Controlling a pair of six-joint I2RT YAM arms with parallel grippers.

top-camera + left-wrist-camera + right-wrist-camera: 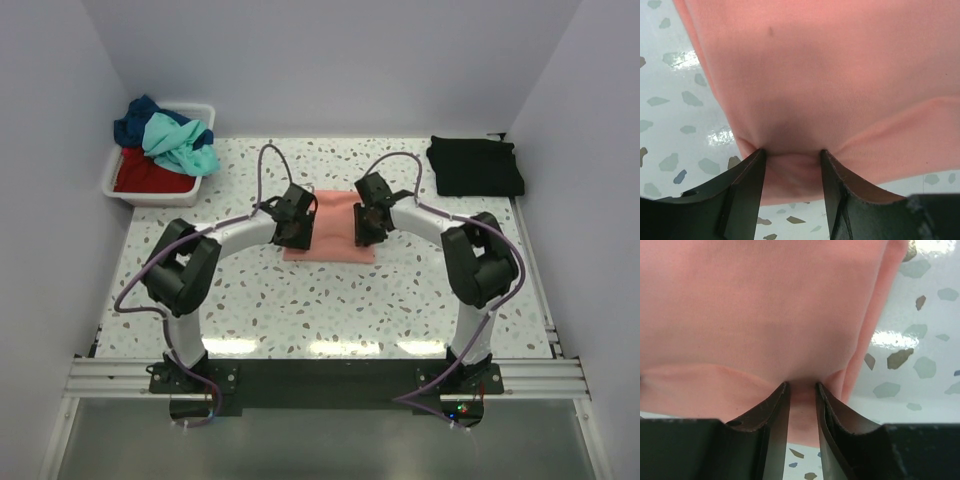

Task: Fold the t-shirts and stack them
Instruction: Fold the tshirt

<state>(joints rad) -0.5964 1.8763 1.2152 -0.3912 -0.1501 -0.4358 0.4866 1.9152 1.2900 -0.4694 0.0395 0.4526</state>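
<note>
Pale, bare walls (330, 60) close in a glossy white table (330, 300) flecked with grey and brown chips. From above, the tips of the left tool (295, 238) and the right tool (367, 234) are hidden under their own black wrist housings, which also cover the side edges of the folded salmon-pink cotton t-shirt (335, 235). It lies as a flat rectangle at the middle of the table, between the two arms.

In the wrist views the salmon-pink t-shirt (830, 75) (755, 305) fills most of the picture and is cut off at the borders, so its outline cannot be followed. The left tool (792, 152) is half open around a bulging part of its edge, with creases fanning away. The right tool (802, 386) squeezes a narrower gather of the same smooth, matte cloth.

A folded black t-shirt (476, 166) lies at the far right corner. At the far left, a rectangular white plastic bin (118, 185) holds a crumpled teal t-shirt (180, 145), a navy blue t-shirt (135, 120) and a red t-shirt (150, 175), heaped so that their shapes are hard to make out
</note>
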